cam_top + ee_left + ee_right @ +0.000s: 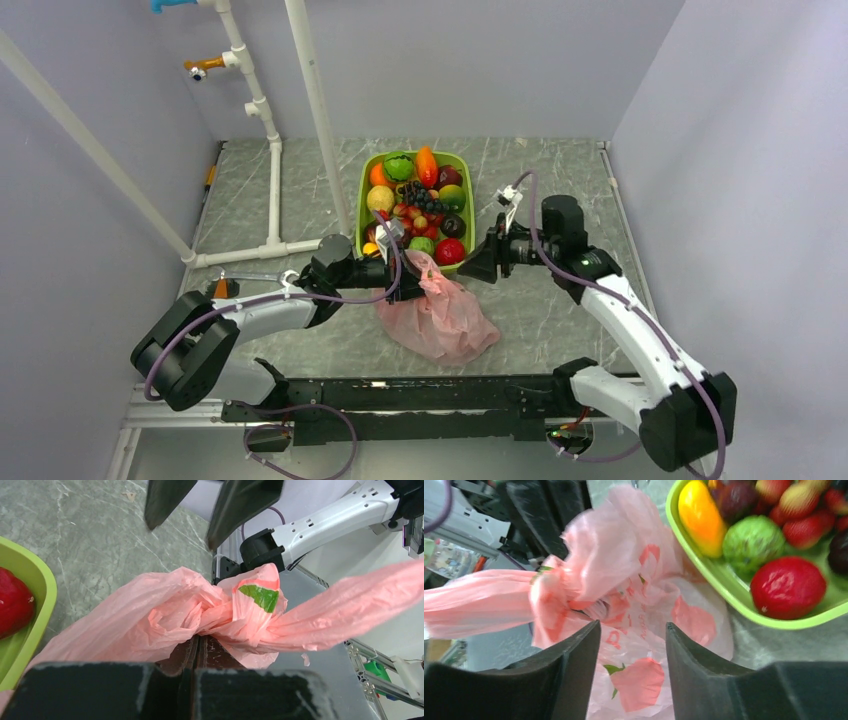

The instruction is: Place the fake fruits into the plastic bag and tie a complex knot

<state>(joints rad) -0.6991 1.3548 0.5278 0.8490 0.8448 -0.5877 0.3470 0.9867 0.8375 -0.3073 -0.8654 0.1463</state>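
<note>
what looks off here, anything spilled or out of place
The bag is knotted shut, yet a heap of fruits sits in the tray, not bagged. Nothing looks spilled or torn.

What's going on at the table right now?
Two arms are working on a pink plastic bag that lies in front of a lime-green tray. The left claw is shut on the bag's plastic right at the knot in its handles. The right claw is open beside the knot, holding nothing. Plenty of fake fruits sit in the tray. What is inside the bag can't be seen.
</note>
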